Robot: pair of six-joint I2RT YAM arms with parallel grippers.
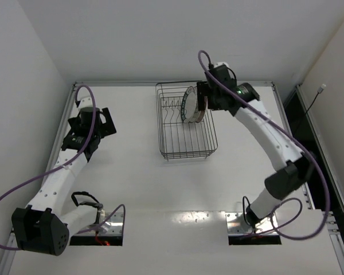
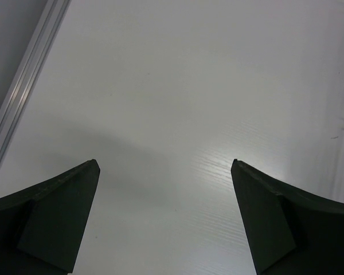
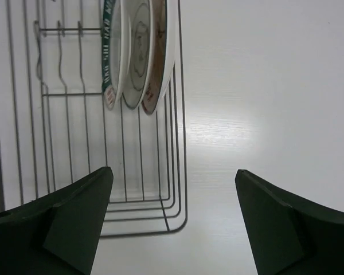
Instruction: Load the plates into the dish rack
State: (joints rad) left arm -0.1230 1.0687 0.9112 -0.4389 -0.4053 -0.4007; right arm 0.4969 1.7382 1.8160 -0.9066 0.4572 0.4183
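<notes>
The dish rack (image 1: 186, 137), a dark wire basket, sits mid-table toward the back. Three plates stand on edge side by side in its back right part (image 1: 190, 106). In the right wrist view they are a plate with a dark rim (image 3: 109, 51), a pale ringed plate (image 3: 136, 51) and a plate with an orange-brown design (image 3: 159, 51), leaning by the rack's side wires (image 3: 178, 143). My right gripper (image 3: 173, 171) is open and holds nothing, just right of the plates (image 1: 203, 104). My left gripper (image 2: 163, 163) is open over bare table at the far left (image 1: 106, 123).
The white table has a metal rail along its left edge (image 2: 23, 86) and walls close behind and to the left. The rack's upright divider prongs (image 1: 171, 107) stand left of the plates. Purple cables loop off both arms.
</notes>
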